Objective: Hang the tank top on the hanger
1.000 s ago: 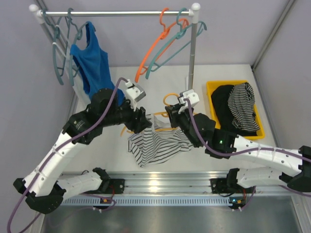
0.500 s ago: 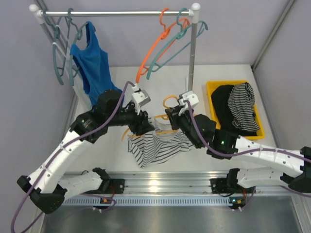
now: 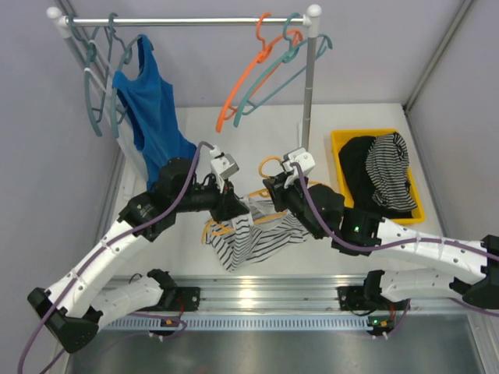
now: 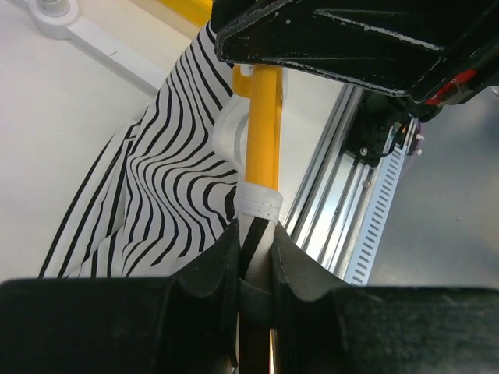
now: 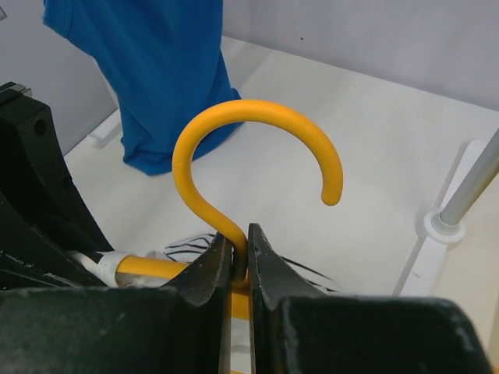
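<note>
Left end effector: I see it pinched tight on the tank top strap, over a hanger arm.
Right end effector: clamped on the hook's neck.
Tank top: hanging under the hanger, between both arms, over the tabletop.

no readable text, labels, brands, numbers or signs anywhere in these views
</note>
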Tool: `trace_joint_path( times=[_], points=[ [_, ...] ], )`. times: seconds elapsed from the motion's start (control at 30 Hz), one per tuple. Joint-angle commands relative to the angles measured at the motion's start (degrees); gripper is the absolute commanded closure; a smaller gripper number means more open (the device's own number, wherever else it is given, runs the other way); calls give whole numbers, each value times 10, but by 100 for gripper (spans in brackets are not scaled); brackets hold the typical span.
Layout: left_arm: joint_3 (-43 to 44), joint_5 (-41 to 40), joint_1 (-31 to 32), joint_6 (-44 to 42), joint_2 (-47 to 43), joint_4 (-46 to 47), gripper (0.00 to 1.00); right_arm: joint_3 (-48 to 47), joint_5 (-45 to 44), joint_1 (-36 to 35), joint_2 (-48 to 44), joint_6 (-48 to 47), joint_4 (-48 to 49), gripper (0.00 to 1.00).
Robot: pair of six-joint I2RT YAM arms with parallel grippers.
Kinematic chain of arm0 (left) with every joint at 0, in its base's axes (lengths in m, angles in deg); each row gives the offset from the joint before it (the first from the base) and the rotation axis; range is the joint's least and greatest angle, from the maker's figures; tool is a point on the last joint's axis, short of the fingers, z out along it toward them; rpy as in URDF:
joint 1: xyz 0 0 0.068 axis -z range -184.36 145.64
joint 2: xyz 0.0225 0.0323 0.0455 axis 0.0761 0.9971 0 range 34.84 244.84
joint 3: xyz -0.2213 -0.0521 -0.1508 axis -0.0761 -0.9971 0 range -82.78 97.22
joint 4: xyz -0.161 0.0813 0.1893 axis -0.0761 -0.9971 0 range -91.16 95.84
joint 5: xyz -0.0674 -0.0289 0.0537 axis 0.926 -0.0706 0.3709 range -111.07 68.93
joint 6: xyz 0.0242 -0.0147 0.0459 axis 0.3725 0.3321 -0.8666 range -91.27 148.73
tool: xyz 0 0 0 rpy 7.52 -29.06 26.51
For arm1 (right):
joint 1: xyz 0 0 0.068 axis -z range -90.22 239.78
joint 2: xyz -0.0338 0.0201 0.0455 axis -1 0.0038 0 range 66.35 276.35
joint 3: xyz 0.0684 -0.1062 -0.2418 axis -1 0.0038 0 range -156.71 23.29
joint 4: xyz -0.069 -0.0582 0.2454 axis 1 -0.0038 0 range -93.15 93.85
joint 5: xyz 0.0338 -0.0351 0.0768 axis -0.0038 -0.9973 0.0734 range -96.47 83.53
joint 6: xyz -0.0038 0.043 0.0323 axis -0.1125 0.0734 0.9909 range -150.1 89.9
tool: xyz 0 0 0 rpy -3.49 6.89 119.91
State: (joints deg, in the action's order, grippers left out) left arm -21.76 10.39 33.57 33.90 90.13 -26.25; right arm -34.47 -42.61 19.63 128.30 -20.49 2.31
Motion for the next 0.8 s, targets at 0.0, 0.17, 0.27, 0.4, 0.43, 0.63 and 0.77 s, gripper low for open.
trace_joint_path(
  times=[0.0, 0.17, 0.27, 0.4, 0.43, 0.63, 0.77],
  points=[
    [-45, -7, -2, 62, -31, 82, 100, -21, -4, -10, -2, 14, 29, 100],
    [-99, -22, -2, 100, -85, 128, 100, -25, -4, -10, 7, 20, 24, 100],
    [-132, -39, -2, 119, -122, 167, 100, -29, -3, -10, 13, 22, 22, 100],
    [-160, -61, -2, 124, -145, 178, 100, -39, -1, -10, 22, 27, 17, 95],
    [-165, -71, -2, 126, -149, 182, 100, -41, 0, -10, 24, 29, 17, 91],
    [-191, -116, -1, 128, -184, 184, 100, -52, -2, -10, 24, 36, -8, 43],
    [-205, -145, -2, 127, -199, 175, 100, -53, -8, -10, 13, 40, -19, 28]
  ],
)
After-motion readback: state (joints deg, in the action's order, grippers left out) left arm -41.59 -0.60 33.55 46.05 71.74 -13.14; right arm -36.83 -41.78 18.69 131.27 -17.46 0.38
